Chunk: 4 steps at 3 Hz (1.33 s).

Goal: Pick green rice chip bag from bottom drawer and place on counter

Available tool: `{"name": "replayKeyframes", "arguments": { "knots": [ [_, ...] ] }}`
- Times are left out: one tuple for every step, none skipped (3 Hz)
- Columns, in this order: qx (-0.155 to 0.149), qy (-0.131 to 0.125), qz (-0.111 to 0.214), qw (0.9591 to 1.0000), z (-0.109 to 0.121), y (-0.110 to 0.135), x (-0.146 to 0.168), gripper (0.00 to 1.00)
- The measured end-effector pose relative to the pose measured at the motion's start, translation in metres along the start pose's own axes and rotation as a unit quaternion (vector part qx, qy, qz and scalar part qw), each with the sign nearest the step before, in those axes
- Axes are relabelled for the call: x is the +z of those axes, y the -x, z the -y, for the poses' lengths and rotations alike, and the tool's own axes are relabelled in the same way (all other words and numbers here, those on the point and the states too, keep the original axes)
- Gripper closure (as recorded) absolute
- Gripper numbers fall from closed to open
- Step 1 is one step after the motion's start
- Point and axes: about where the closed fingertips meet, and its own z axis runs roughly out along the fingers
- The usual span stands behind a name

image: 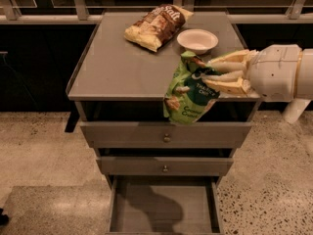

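Observation:
My gripper (211, 75) comes in from the right and is shut on the top of the green rice chip bag (190, 93). The crinkled bag hangs from the fingers (230, 86) over the front right edge of the counter (117, 67), its lower end in front of the gap above the top drawer. The bottom drawer (164, 207) is pulled out at the foot of the cabinet and its tray shows nothing in it.
A brown-and-cream chip bag (155, 26) and a white bowl (197, 40) lie at the back of the counter. Two upper drawers with small knobs (167, 138) are shut. A railing and dark wall run behind; speckled floor lies around.

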Motion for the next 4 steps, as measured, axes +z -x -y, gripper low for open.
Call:
{"name": "replayKeyframes", "arguments": {
  "knots": [
    [0.006,-0.001,0.004,1.0000,-0.005,-0.001,0.002,1.00],
    [0.008,-0.018,-0.002,0.9998,0.019,-0.011,-0.005,1.00],
    [0.001,-0.031,-0.032,0.9990,0.065,-0.020,-0.019,1.00],
    [-0.002,-0.058,-0.059,0.9965,0.114,-0.034,-0.033,1.00]
  ]
}}
